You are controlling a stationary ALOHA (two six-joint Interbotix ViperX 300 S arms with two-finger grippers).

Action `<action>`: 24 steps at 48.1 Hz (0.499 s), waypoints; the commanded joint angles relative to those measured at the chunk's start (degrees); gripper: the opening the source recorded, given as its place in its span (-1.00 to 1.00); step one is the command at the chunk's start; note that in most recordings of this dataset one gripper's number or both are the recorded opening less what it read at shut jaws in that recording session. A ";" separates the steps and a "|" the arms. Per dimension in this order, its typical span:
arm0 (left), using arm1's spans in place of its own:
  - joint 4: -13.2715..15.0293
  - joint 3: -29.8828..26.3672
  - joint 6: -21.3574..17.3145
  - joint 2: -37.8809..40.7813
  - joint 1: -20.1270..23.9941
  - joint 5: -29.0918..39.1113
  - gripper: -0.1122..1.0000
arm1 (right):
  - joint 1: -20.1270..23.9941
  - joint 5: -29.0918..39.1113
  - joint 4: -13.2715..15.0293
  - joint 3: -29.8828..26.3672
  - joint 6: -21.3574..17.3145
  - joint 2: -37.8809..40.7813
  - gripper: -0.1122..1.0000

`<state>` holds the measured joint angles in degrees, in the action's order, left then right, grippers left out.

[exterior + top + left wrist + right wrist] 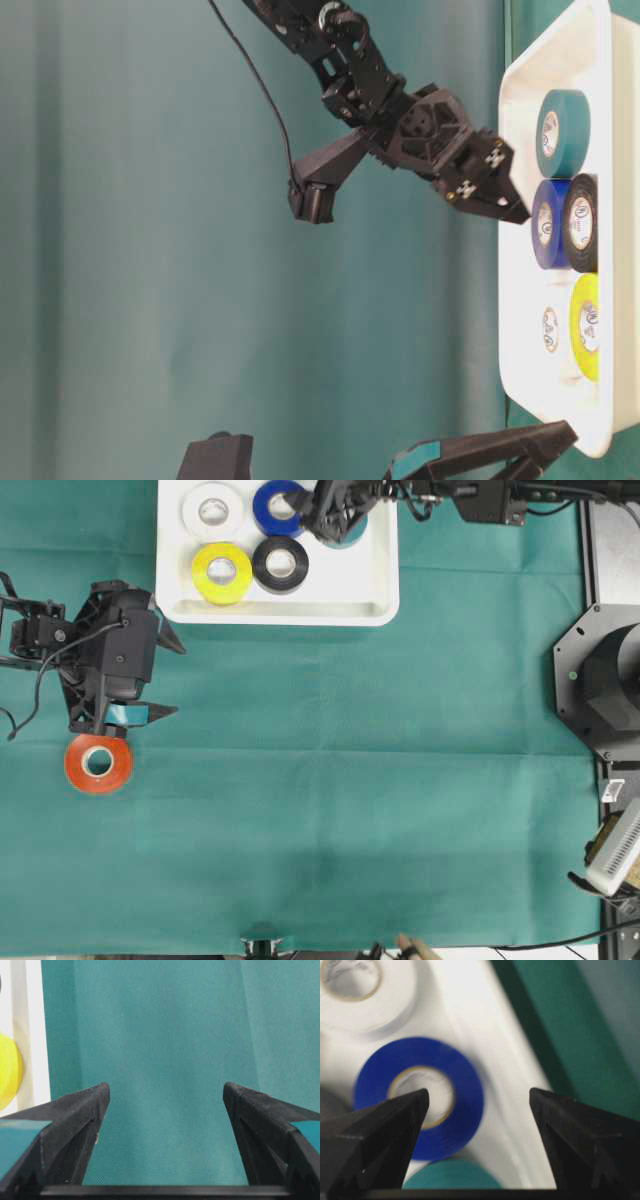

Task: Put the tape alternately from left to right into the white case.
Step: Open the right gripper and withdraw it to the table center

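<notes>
**Five rolls in the case, one left on the desk**

The white case [380, 608] sits at twelve o'clock on the desk [350, 780], holding the white roll [214, 510], blue roll [275, 507], yellow roll [221, 573], black roll [280, 563] and teal roll [562, 133]. The right hand [335, 525] hangs open above the teal roll, gripping nothing. The orange-red roll [98, 763] lies at nine o'clock, just beside the left hand [165, 675], open and empty.

I see white [212, 511], yellow [222, 573], blue [276, 508], black [280, 564] and teal [562, 133] doughnut-shaped tape rolls in the shallow white plastic case [380, 575]; an orange-red roll [98, 764] lies on the teal cloth surface [350, 780].
</notes>
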<state>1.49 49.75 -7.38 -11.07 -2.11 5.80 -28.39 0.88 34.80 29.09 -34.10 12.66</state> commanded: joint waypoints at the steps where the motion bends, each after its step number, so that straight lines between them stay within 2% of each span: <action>1: 0.00 -0.88 -0.09 -0.62 -0.09 -0.44 1.00 | 1.41 -0.35 0.00 0.62 -0.09 -3.34 0.79; 24: 0.00 -0.88 -0.09 -0.70 -0.09 -0.44 1.00 | 9.40 -2.20 0.00 10.11 -0.35 -11.78 0.78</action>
<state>1.49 49.75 -7.47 -10.99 -2.11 5.80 -19.95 -0.44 34.80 38.94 -34.28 3.34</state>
